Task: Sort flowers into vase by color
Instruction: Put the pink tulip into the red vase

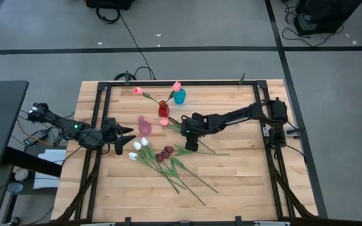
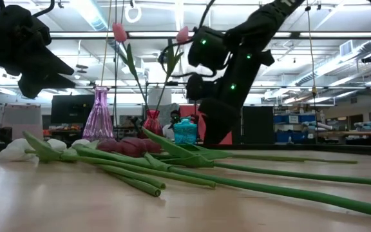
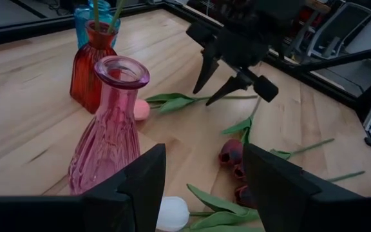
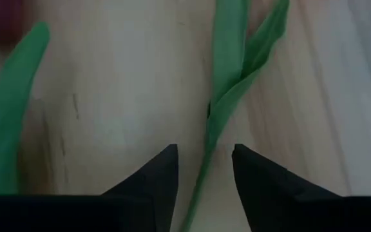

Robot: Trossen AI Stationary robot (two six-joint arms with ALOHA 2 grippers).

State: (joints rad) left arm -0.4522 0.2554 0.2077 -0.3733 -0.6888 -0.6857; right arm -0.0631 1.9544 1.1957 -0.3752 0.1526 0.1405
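The right gripper (image 1: 190,145) hangs low over the wooden bench (image 1: 244,182), its dark fingers (image 4: 156,177) apart astride a thin green stem (image 4: 201,177) without clamping it. Loose artificial tulips (image 1: 168,164) with white and maroon heads lie mid-bench; pink ones stand in the red glass vase (image 1: 163,110). The left gripper (image 1: 126,139) waits beside the ribbed pink glass vase (image 3: 111,125), fingers apart

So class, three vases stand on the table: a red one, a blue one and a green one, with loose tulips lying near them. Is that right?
Not quite. The high view shows a red vase, a blue vase and a pink vase, not a green one. The loose tulips do lie nearby.
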